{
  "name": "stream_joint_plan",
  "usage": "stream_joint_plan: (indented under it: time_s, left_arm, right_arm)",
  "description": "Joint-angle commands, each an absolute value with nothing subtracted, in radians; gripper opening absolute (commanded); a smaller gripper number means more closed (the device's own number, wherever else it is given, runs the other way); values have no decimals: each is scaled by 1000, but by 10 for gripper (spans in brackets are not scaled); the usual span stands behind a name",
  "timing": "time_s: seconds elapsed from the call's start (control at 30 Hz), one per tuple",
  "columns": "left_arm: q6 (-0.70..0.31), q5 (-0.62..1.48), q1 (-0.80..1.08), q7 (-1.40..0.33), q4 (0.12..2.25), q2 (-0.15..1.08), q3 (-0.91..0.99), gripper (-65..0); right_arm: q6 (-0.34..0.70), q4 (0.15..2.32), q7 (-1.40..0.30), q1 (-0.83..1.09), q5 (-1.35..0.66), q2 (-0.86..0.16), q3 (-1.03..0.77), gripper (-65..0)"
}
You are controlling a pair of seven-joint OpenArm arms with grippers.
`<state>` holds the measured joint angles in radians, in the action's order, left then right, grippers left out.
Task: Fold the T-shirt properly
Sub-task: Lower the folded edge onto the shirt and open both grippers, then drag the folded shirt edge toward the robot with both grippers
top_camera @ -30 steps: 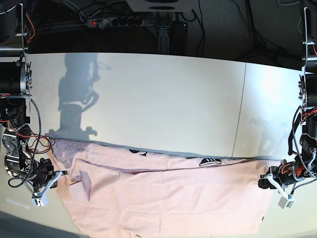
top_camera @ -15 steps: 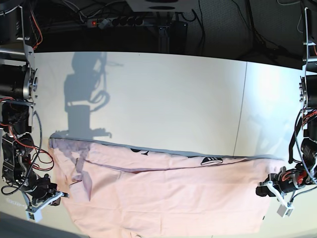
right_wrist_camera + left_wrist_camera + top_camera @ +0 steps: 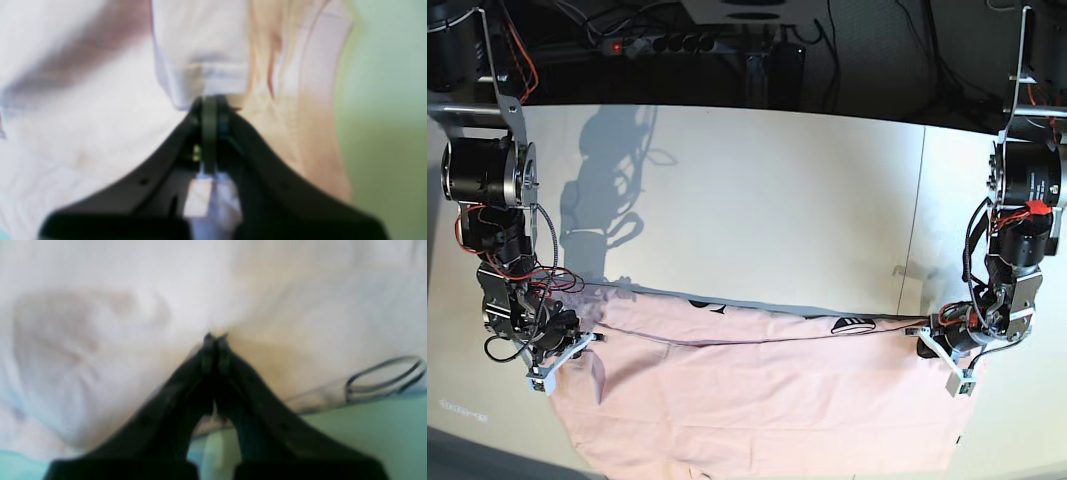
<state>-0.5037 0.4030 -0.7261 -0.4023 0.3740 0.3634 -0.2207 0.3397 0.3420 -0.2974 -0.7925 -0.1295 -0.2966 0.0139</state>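
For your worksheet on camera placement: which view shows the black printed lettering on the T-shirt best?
The base view: the black printed lettering peeks out along the fold of the T-shirt. The left wrist view catches only a blurred dark printed loop at the cloth's edge. The right wrist view shows plain pink cloth, no print.

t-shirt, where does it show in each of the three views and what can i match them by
Base: the T-shirt spans the lower part, stretched between both grippers.
Left wrist: pale cloth fills the upper part, pinched by the left gripper.
Right wrist: cloth fills the left and middle, pinched by the right gripper.
Shared landmark: the black print along the far edge in base, seen as a black outline in left wrist; none visible in right wrist.
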Motion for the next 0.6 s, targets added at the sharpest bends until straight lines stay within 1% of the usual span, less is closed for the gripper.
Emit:
stream_joint_plan:
  time_s: [0.0,0.2,0.33,0.4,0.5,0.57]
  left_arm:
    - [-496,365,-757,-422,365,371,-218,-650]
    - [-490,320,-739,-414,345,369,-218,-650]
    - [-495,323,-738,-463,346,401,-218,-650]
    - [-545,335,-728,-488,352,423,-218,-650]
    - [-651,469,-684,-551,401,462,-218,-650]
    - [-694,546,-631,-582,464,484,-218,-650]
  right_arm:
    - [341,347,-310,-793,-120,-303,13,-650]
    - [348,381,-303,-727,-112,-304,13,-650]
    - [359,442,-345,-690,-112,-305,13,-650]
    - [359,488,-382,-663,-112,-305,13,-650]
    - [363,582,-435,-598,-119,-316,13,-650]
    - [363,661,-462,-538,-146,-333,13,-650]
